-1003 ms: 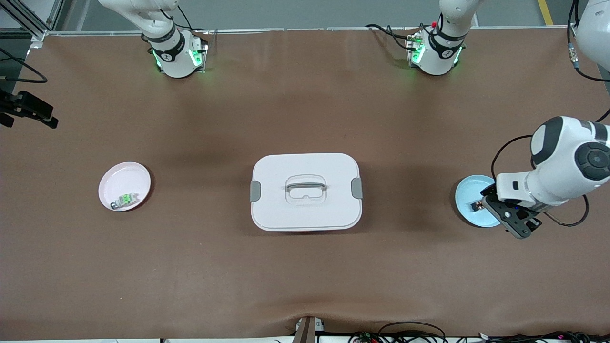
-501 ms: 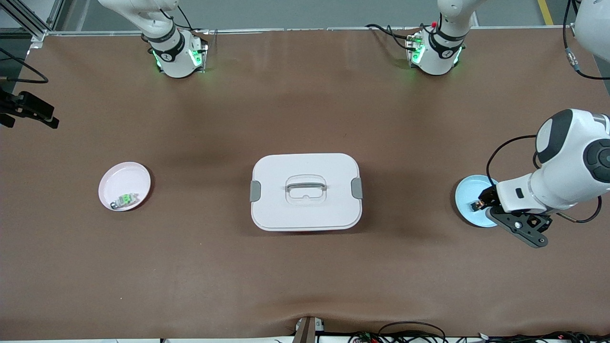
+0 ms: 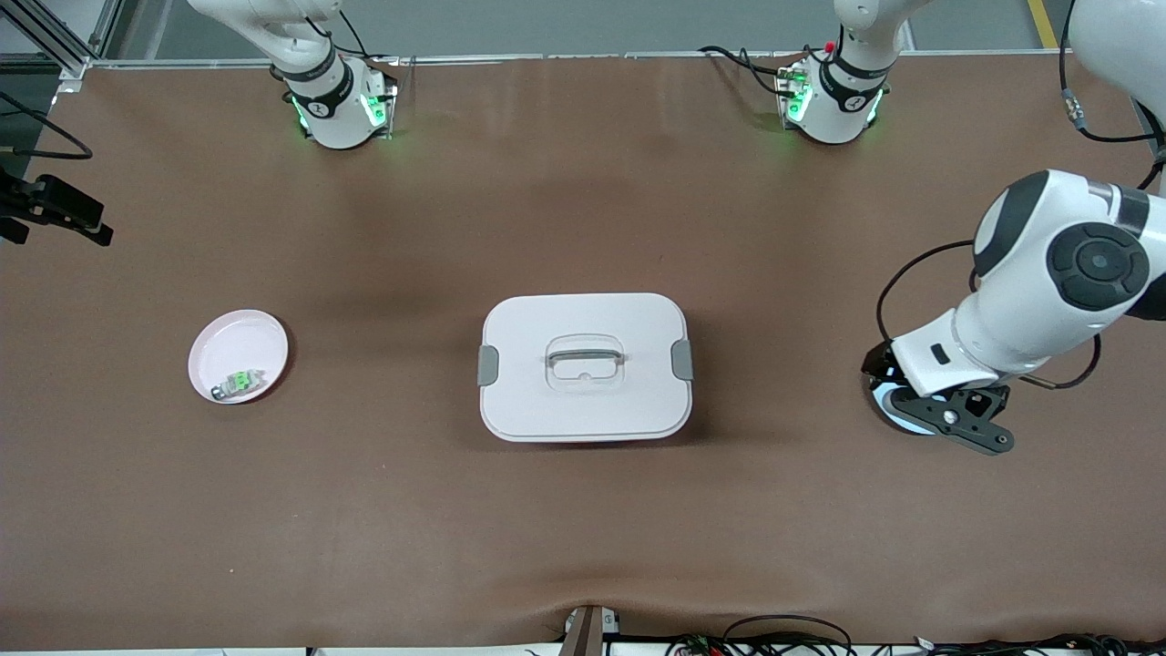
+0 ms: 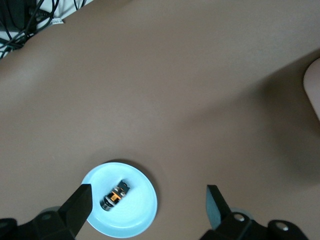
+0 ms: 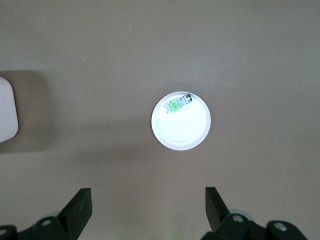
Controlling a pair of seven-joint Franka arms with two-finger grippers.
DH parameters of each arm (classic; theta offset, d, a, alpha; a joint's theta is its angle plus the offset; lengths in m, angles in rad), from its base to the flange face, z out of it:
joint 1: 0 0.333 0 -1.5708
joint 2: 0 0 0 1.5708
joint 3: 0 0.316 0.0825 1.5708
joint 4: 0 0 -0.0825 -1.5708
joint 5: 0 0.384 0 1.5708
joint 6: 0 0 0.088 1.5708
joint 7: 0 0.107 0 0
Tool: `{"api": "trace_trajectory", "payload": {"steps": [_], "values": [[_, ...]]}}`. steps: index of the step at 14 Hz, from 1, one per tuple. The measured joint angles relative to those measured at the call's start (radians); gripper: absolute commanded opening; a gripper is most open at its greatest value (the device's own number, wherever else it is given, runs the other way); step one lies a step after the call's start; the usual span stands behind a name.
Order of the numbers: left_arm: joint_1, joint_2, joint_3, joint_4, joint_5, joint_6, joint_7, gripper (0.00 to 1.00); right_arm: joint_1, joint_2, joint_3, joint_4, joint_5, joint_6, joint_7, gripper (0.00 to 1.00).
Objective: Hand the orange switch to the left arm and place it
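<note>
Swinging over the blue plate at the left arm's end of the table: left gripper, fingers spread wide, holding nothing. Shifting across since a second ago, wrist now covering most of the plate in the front view where half was showing before. Sitting in that plate, just inside one finger: the orange switch, untouched. Rising away from the plate: the left gripper. Hanging high over the pink plate with the green-topped component: right gripper, wide too, empty, waiting. Standing mid-table, well apart from both: the box, lid on.
</note>
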Motion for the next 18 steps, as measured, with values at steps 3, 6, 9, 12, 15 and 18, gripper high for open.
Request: {"api": "trace_trajectory", "payload": {"steps": [3,6,9,12,15,18], "values": [[0.000,-0.004,-0.034,0.007,0.000,-0.027,-0.084,1.00,0.000,0.000,0.000,0.000,0.000,0.000,0.000,1.00],[-0.054,-0.021,-0.019,0.030,-0.021,-0.028,-0.114,1.00,0.000,0.000,0.000,0.000,0.000,0.000,0.000,1.00],[-0.269,-0.109,0.219,0.053,-0.163,-0.031,-0.137,1.00,0.000,0.000,0.000,0.000,0.000,-0.001,0.000,1.00],[-0.489,-0.217,0.513,0.053,-0.231,-0.044,-0.137,1.00,0.000,0.000,0.000,0.000,0.000,-0.001,0.000,1.00],[-0.553,-0.311,0.655,0.035,-0.286,-0.088,-0.137,1.00,0.000,0.000,0.000,0.000,0.000,-0.001,0.000,1.00],[-0.562,-0.434,0.791,-0.037,-0.462,-0.124,-0.092,1.00,0.000,0.000,0.000,0.000,0.000,-0.001,0.000,1.00]]}}
